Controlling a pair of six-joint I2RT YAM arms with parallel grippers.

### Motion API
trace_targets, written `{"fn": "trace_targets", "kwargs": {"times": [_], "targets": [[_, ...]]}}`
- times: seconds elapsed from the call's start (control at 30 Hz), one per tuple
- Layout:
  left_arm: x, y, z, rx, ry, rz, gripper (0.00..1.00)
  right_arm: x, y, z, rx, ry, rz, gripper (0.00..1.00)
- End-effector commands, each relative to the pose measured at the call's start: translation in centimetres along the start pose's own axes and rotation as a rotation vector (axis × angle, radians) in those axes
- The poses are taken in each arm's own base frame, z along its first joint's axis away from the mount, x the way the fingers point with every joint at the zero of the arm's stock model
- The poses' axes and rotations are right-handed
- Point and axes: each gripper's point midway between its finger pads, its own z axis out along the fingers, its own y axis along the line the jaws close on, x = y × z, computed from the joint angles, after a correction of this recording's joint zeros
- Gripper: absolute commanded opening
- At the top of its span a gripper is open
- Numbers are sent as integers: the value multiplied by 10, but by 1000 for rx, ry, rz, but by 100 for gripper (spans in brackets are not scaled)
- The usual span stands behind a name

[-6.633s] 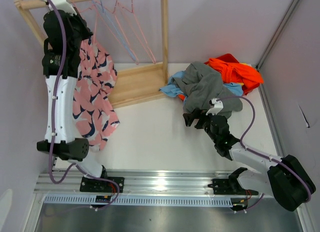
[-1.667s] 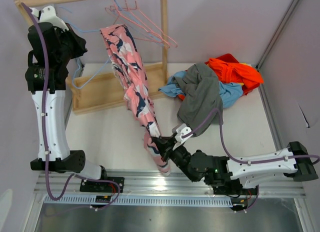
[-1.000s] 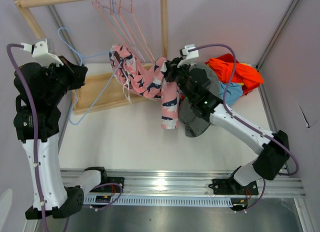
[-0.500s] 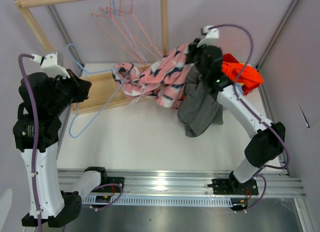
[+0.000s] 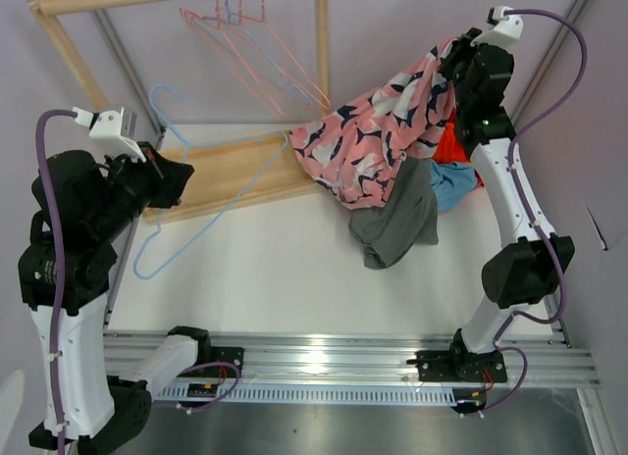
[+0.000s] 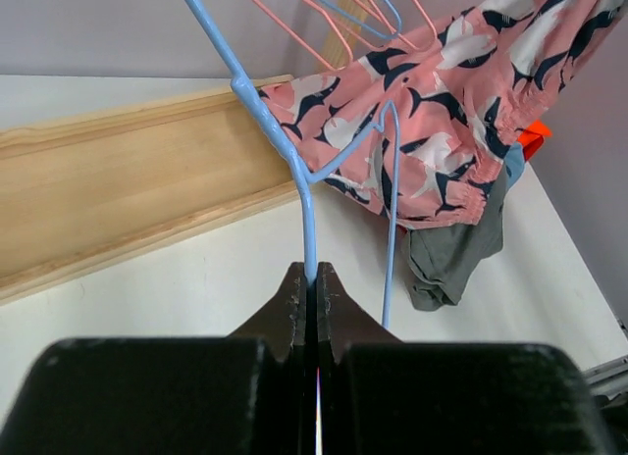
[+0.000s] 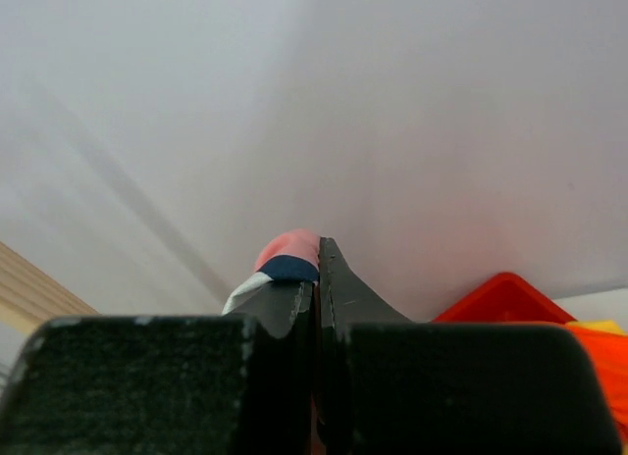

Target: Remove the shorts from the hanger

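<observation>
The pink shorts printed with dark blue and white shapes [image 5: 383, 141] hang in the air over the far right of the white table [image 5: 294, 278]. They are stretched from a top corner down to the left. That top corner is pinched in the right gripper [image 5: 451, 59], raised high beside the back wall. In the right wrist view its jaws are pressed together on a fold of the cloth [image 7: 287, 254].

The left gripper [image 6: 311, 278] is well apart from the shorts, on the left side of the table. Its jaws are clamped tight on the light blue wire hanger [image 6: 308, 229], which slants towards the shorts. The lowest left edge of the shorts lies just beside the far end of the hanger. One blue wire crosses in front of the fabric, but whether the cloth is caught on it cannot be told.

Under the shorts lie a grey garment [image 5: 397, 225], an orange one [image 5: 449, 146] and a light blue one [image 5: 453, 187]. Pink wire hangers [image 5: 257, 55] hang on the wooden rack [image 5: 245, 171].
</observation>
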Motion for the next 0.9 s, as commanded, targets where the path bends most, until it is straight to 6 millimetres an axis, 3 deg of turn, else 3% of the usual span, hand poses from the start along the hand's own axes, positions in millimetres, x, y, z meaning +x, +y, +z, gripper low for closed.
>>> {"fn": "trace_targets", "kwargs": {"times": [0.0, 0.03, 0.07, 0.1, 0.13, 0.17, 0.2, 0.23, 0.27, 0.3, 0.33, 0.4, 0.43, 0.47, 0.5, 0.53, 0.57, 0.6, 0.63, 0.67, 0.7, 0.8, 0.87], "targets": [[-22, 18, -3, -112, -64, 53, 0, 10, -8, 0, 16, 9, 32, 0], [-26, 28, 2, -167, -65, 59, 0, 35, -16, -3, 29, 58, 37, 0], [-29, 40, 5, -233, -69, 80, 0, 45, -19, -7, 35, 74, 46, 0], [-38, 62, 3, -357, -93, 89, 0, 49, -21, -14, 42, 86, 62, 9], [-42, 76, 16, -428, -77, 93, 0, 83, -32, -23, 73, 145, 83, 59], [-46, 86, 20, -484, -73, 108, 0, 96, -36, -31, 87, 171, 89, 90], [-64, 95, 13, -562, -115, 109, 0, 101, -39, -41, 107, 184, 100, 99], [-63, 106, 33, -607, -75, 109, 0, 136, -55, -56, 169, 252, 109, 99], [-68, 109, 37, -629, -82, 109, 0, 150, -57, -67, 183, 283, 117, 99], [-83, 113, 41, -657, -139, 102, 0, 149, -58, -80, 187, 283, 140, 99], [-91, 117, 51, -669, -161, 102, 0, 181, -57, -100, 180, 344, 160, 99], [-108, 121, 62, -679, -210, 86, 0, 194, -45, -125, 147, 365, 159, 99], [-124, 125, 61, -694, -253, 74, 0, 179, -30, -141, 111, 327, 165, 99], [-132, 131, 79, -699, -252, 67, 0, 200, -35, -164, 131, 356, 121, 99], [-135, 135, 88, -707, -246, 69, 0, 209, -7, -187, 68, 376, 111, 100], [-146, 139, 89, -711, -269, 71, 0, 192, 7, -204, 23, 323, 130, 99], [-159, 137, 89, -702, -301, 73, 0, 195, 17, -220, -13, 319, 131, 99], [-154, 147, 112, -715, -269, 78, 0, 227, 25, -252, -67, 376, 98, 99], [-159, 151, 117, -723, -282, 87, 0, 215, 35, -264, -125, 329, 148, 99], [-166, 151, 119, -723, -303, 95, 0, 222, 39, -276, -166, 336, 159, 99], [-165, 155, 126, -736, -303, 99, 0, 247, 35, -295, -205, 388, 150, 99], [-172, 166, 133, -763, -335, 96, 0, 257, 40, -317, -281, 406, 196, 100], [-177, 165, 148, -719, -359, 108, 0, 263, 38, -326, -323, 410, 215, 100]]}}
